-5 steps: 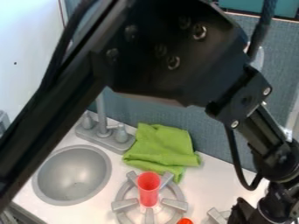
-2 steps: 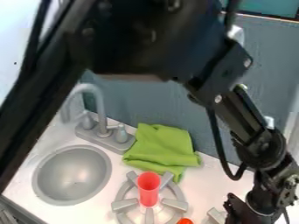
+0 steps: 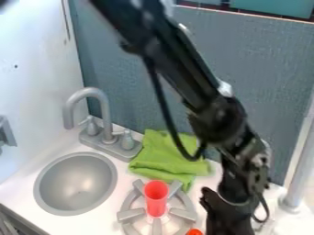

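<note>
The black gripper point(image 3: 230, 215) hangs at the lower right, to the right of the near burner, with its fingertips hidden past the bottom edge. A red cup point(image 3: 156, 198) stands upright on the grey burner grate point(image 3: 131, 215), left of the gripper and apart from it. Behind the cup lies a crumpled green cloth point(image 3: 165, 156), close to the back wall. An orange-red object point(image 3: 194, 232) shows partly at the bottom edge, between the grate and the gripper.
The grey round sink point(image 3: 76, 183) is at the left, with a grey faucet point(image 3: 104, 110) behind it. A blue-grey wall point(image 3: 270, 92) bounds the back and a white panel point(image 3: 36, 78) the left. A grey post point(image 3: 300, 170) stands at the right.
The arm has swung to the left across the view, and its gripper now hangs nearer to the burner. Cup, cloth and orange-red object have stayed in place.
</note>
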Available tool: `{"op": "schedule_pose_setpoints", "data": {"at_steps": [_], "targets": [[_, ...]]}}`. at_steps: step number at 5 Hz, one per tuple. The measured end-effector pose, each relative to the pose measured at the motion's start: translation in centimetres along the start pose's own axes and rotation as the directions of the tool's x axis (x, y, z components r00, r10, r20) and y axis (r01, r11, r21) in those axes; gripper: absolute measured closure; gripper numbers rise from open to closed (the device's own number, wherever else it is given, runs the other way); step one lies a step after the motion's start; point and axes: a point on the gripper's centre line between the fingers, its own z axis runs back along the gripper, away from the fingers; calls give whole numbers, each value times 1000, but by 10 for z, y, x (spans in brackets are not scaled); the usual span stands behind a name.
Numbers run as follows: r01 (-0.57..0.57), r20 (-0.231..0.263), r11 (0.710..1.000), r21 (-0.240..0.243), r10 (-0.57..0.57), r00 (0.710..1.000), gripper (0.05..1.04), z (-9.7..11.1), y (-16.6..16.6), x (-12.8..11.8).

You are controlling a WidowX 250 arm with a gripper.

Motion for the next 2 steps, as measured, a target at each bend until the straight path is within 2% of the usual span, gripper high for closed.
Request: {"op": "schedule_pose_setpoints", "data": {"at_steps": [1,2], "targets": [[-174,-24,985,21,174,984,829,9,34,-38],[-369,-107,929,34,370,923,860,5,73,-70]]}}
